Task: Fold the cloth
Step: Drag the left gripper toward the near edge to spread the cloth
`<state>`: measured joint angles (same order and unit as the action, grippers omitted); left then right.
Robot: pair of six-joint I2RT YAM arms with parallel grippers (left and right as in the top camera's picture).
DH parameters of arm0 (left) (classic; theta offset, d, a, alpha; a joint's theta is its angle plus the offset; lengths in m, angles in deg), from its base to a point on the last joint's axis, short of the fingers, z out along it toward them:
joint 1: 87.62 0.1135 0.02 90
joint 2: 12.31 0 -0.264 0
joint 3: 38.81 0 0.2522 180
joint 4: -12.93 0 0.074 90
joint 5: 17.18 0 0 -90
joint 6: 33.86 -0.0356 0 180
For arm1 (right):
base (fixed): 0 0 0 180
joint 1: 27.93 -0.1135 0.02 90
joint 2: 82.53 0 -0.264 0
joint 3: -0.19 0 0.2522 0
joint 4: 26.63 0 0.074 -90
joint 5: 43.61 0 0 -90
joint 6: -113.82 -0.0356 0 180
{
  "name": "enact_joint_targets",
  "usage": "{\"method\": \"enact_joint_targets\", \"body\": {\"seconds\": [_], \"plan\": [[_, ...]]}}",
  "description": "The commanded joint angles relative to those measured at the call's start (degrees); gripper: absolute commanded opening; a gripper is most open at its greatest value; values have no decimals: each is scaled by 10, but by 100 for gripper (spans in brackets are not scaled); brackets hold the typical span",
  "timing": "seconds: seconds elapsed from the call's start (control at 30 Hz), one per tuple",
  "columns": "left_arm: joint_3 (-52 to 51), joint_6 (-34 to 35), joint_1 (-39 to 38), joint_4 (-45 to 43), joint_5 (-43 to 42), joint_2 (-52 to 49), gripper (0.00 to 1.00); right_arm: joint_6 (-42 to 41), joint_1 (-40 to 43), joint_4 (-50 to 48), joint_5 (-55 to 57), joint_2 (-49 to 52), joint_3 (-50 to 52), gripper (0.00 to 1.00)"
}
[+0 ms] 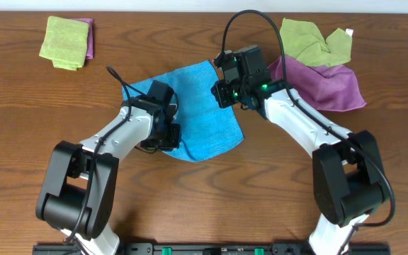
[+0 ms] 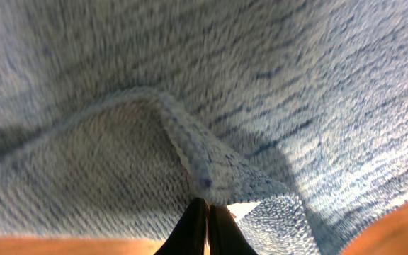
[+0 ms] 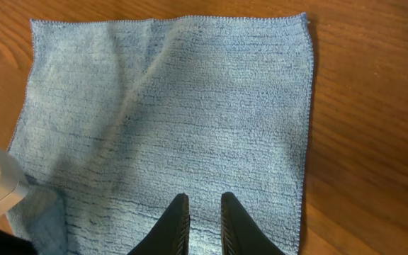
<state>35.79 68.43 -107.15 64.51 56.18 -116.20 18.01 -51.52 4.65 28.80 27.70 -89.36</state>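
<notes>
Wooden table (image 1: 20, 134): brown, under both arms. Blue cloth (image 1: 207, 117): spread flat beneath and ahead of the right pincer (image 3: 202, 202), whose jaws stand narrowly apart over its near edge. Left pincer (image 2: 207, 207): closed, pinching a raised fold of the cloth at its tips.

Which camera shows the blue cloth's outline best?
Right wrist: the cloth lies spread, three edges visible. Overhead, it's partly hidden. Left wrist gives only a blurred close-up of one fold.

We see a brown wooden table (image 1: 20, 106) bearing a bright blue microfibre cloth (image 1: 198, 106); a crumpled purple cloth (image 1: 331, 86) lies right of it.
</notes>
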Motion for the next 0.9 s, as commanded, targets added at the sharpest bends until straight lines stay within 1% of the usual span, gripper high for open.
{"method": "enact_joint_targets", "body": {"seconds": [0.0, 0.07, 0.2, 0.53, 0.63, 0.73, 0.87], "plan": [[0, 36, 0, 12, -22, 3, 6, 3, 0, 0, -4, 4, -1, 16], [0, 39, 0, 19, -36, 12, 6, 3, 0, 0, -4, 4, -1, 15], [0, 73, 0, 50, -40, 33, 6, 3, 0, -1, -4, 4, -1, 15], [0, 75, 0, 151, -37, 47, 6, 3, 0, -7, -4, 4, -1, 15], [0, 88, 0, 177, -14, 47, 6, 3, 0, -7, -4, 4, -1, 16], [0, 113, 0, 216, 35, 47, 6, 3, 0, -6, -4, 4, -1, 16], [0, 132, 0, 255, 51, 47, 6, 3, 0, -6, -4, 4, -2, 16]]}}
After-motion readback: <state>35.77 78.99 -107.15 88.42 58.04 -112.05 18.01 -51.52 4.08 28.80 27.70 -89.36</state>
